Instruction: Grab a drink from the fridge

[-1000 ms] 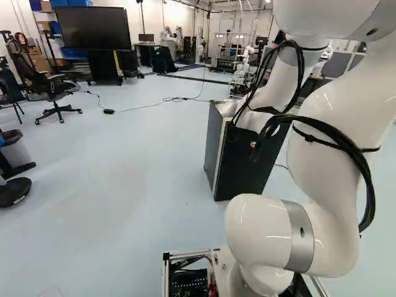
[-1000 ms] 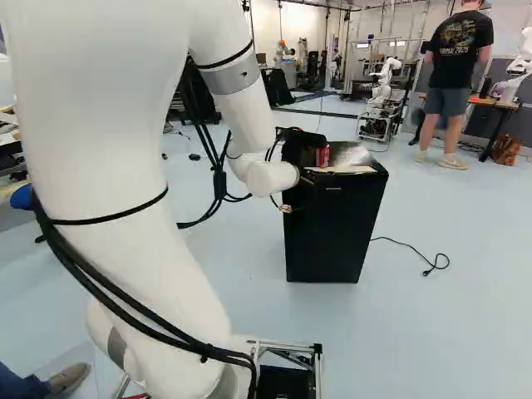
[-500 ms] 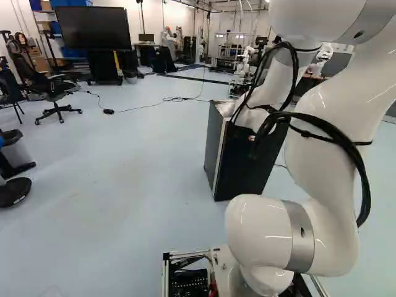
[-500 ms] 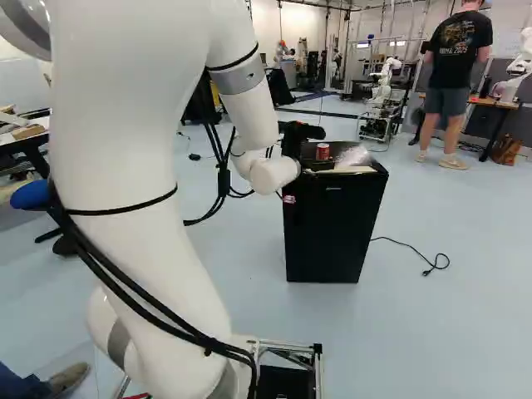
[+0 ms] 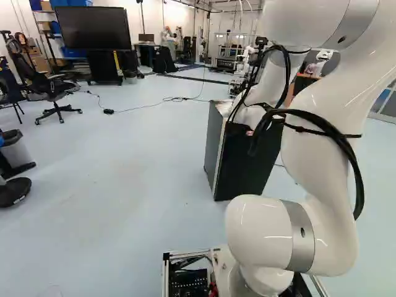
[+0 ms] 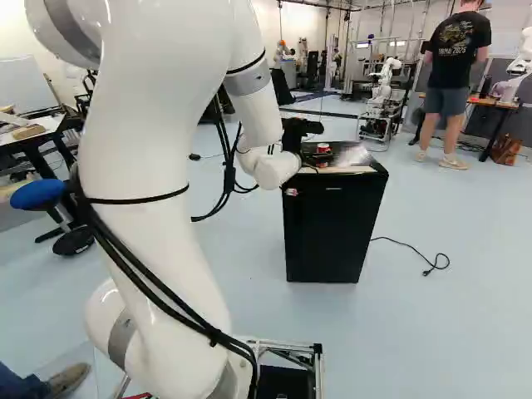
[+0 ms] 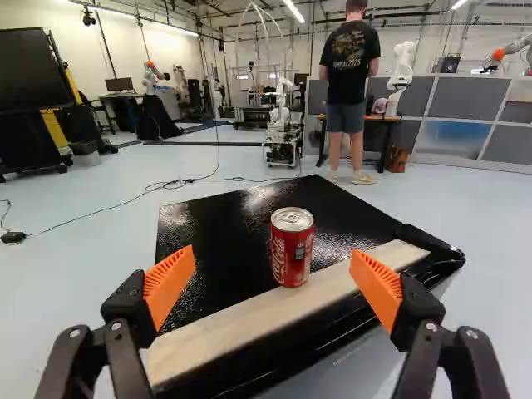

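In the right base view, my black gripper point(image 6: 299, 133) is at the near left of the fridge top, close to a red drink can point(image 6: 323, 150) that is partly covered there. In the wrist view, my gripper point(image 7: 273, 285) stands open, its orange pads point(image 7: 169, 283) wide apart. The red can point(image 7: 291, 249) is upright ahead of the gap between them, untouched. It rests on the black fridge point(image 7: 224, 229), by the pale strip along the top's edge. The fridge point(image 5: 238, 161) is partly hidden behind my arm in the left base view.
A person point(image 7: 347, 75) stands beyond the fridge with their back turned. Another robot point(image 6: 384, 79) is farther back. A cable point(image 6: 407, 247) lies on the floor right of the fridge. Office chairs point(image 5: 52, 90) and a big screen point(image 5: 93, 28) are at the left of the left base view.
My arm's upper links have swung rightward in the right base view and leftward in the left one. The gripper has shifted slightly by the fridge top. Base and fridge have not moved.
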Available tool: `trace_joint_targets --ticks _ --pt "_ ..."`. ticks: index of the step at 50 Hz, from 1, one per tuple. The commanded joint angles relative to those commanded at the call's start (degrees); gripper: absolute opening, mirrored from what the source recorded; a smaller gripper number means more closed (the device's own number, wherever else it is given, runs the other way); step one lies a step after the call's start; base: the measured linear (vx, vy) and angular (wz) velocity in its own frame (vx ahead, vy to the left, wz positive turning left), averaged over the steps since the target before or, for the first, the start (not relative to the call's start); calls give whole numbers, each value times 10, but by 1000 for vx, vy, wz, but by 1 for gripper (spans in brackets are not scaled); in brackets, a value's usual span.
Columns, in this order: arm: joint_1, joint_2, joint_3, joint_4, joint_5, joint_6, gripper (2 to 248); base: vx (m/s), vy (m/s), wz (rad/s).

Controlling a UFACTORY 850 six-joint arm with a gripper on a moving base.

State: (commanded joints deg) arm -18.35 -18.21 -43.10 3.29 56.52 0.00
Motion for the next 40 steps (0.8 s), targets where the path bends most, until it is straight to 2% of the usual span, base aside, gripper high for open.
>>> trace_joint_targets --ticks 15,40 --pt "-4 -31 -36 0 0 0 247 0 0 0" --pt "-14 -107 -99 0 0 0 247 0 0 0"
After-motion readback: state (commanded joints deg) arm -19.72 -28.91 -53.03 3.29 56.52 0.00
